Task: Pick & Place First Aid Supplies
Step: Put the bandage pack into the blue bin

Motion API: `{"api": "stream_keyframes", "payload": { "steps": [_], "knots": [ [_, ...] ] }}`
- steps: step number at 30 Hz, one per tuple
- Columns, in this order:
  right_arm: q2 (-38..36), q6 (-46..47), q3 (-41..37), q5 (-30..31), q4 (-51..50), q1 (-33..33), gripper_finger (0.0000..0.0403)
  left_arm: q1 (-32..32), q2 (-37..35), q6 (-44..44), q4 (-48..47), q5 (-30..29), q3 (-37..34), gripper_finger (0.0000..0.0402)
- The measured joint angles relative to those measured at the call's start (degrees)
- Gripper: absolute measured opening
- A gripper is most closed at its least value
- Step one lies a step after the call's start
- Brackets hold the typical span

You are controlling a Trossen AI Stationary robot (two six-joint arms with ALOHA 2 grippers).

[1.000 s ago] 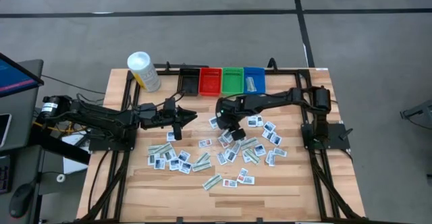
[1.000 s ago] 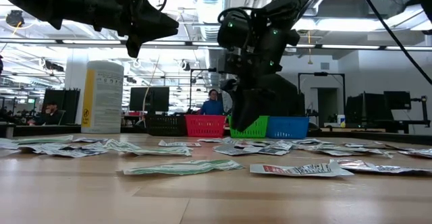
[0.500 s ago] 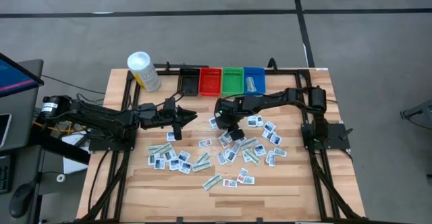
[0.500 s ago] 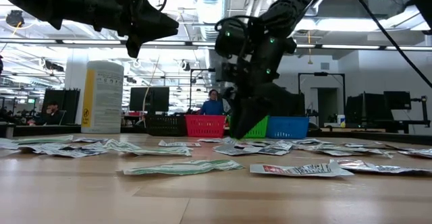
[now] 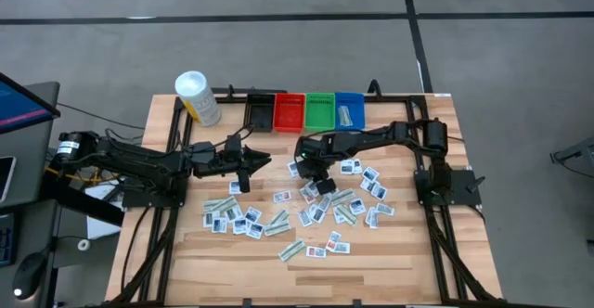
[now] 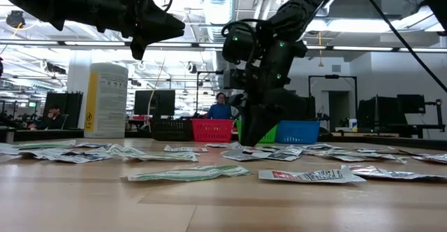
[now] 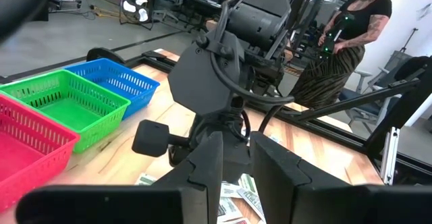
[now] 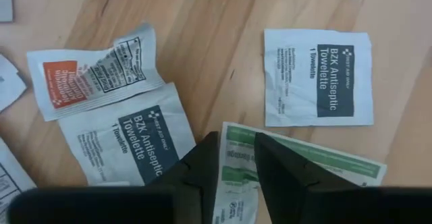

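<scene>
The long pale-green-printed paper strip packet (image 8: 304, 158) lies flat on the wooden surface (image 5: 371, 252), in the scatter of small white packets (image 5: 278, 220) just in front of the row of plastic bins; beside it lie two white squarish towelette packets with dark-blue labels (image 8: 317, 75) and one with an orange label (image 8: 81, 75). My right end effector (image 8: 236, 158) is down over the strip's end, its dark fingers (image 8: 202, 170) straddling the edge with only a narrow gap, closing in, though I cannot tell whether the paper is pinched. To do this well, I judge I should catch only the strip, not the towelette packet alongside, then lift straight up before heading to the blue mesh bin (image 5: 320, 110). My left end effector (image 5: 243, 164) hangs above the surface, left of the packets, fingers slightly apart and empty.
</scene>
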Motion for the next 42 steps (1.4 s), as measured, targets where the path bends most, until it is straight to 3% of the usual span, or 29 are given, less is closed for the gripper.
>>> {"api": "stream_keyframes", "payload": {
  "steps": [20, 30, 42],
  "knots": [
    [0.07, 0.0, -0.07, 0.09, 0.12, 0.0, 0.0003, 0.0, 0.0, 0.0, 0.02, 0.0, 0.0, 0.0076],
    [-0.6, 1.46, -0.13, 2.05, -0.49, 0.0, 0.0002, 0.0, 0.0, 0.0, 0.02, 0.0, 0.0, 0.0076],
    [-9.54, 1.44, -0.07, 7.15, -5.52, -0.55, 0.0001, 0.02, 0.04, 0.0, -0.01, 0.0, 0.0, 0.0076]
  ]
}}
